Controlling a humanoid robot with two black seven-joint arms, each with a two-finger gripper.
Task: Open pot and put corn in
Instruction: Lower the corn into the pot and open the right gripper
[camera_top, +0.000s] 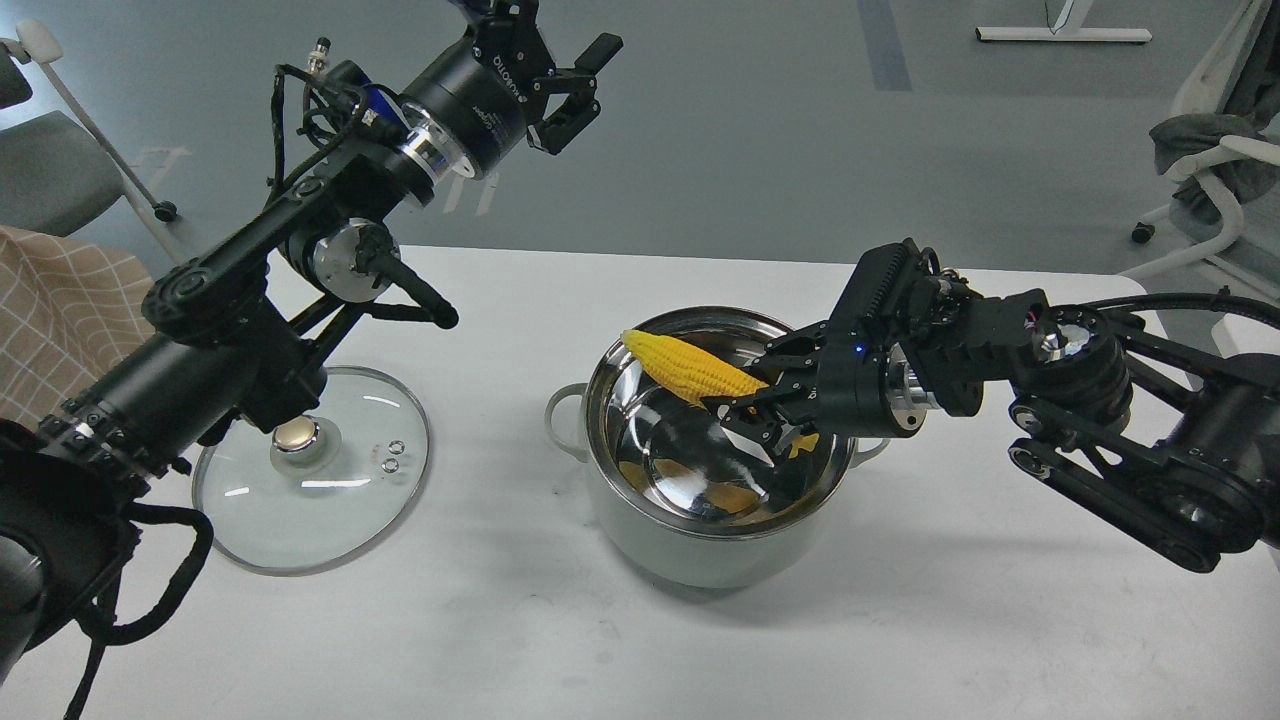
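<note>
One cob in play: corn (692, 368) pinched at thick end by R gripper (752, 398), held over pot (700, 545) mouth. Long axis runs up-left from fingers, tip near far-left rim, slightly tilted. Corn above steel bowl, not yet resting inside. Lid (330, 500) off, flat on table (960, 620) left of pot. L gripper (572, 95) high, well apart, spread, empty. Next, by my guess: lower, release.
</note>
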